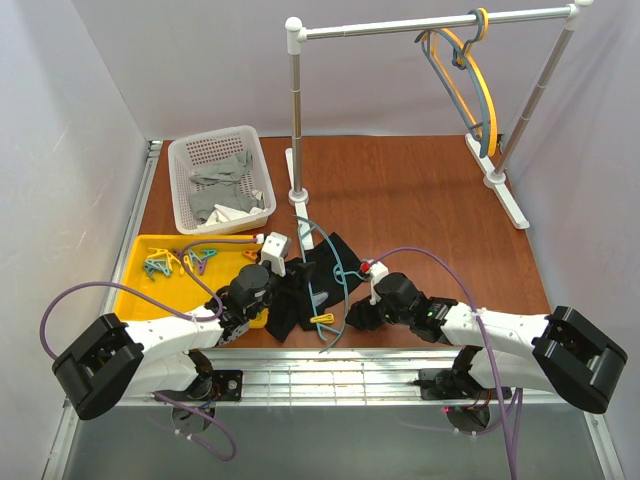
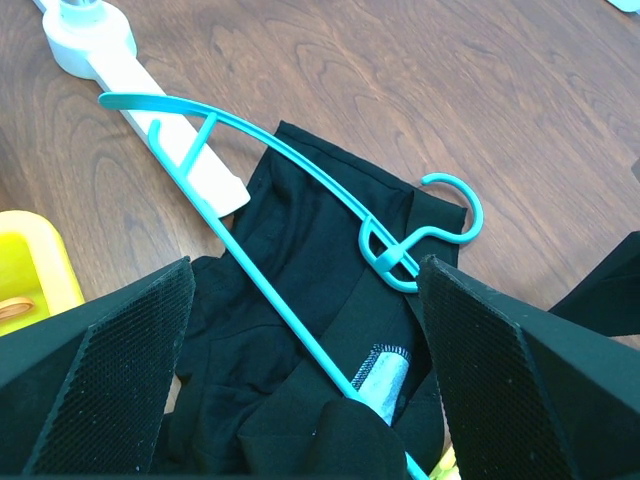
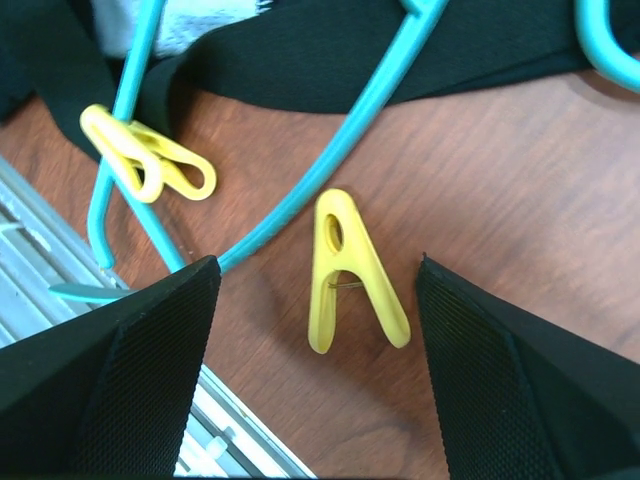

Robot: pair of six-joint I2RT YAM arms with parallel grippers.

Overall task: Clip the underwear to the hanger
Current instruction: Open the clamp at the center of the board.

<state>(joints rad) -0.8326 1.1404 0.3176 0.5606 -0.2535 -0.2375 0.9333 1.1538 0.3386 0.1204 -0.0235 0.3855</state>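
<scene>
The black underwear [image 1: 300, 290] lies crumpled on the wooden table, also seen in the left wrist view [image 2: 300, 260]. The teal hanger [image 1: 328, 272] lies on top of it, hook toward the right [image 2: 450, 215]. One yellow clip [image 1: 322, 319] sits on the hanger's bar at the fabric's near edge [image 3: 150, 160]. A second yellow clip [image 3: 352, 275] lies loose on the bare wood. My left gripper [image 2: 305, 275] is open and empty, just above the underwear and hanger bar. My right gripper [image 3: 318, 268] is open, fingers either side of the loose clip, not touching it.
A white basket [image 1: 190, 160] of grey cloths stands at the back left. A yellow tray [image 1: 140, 295] holds several clips. The rack's white foot [image 2: 150, 80] lies by the hanger's end. The rail [image 1: 400, 25] carries yellow and grey-blue hangers. A metal edge strip [image 3: 40, 250] runs near.
</scene>
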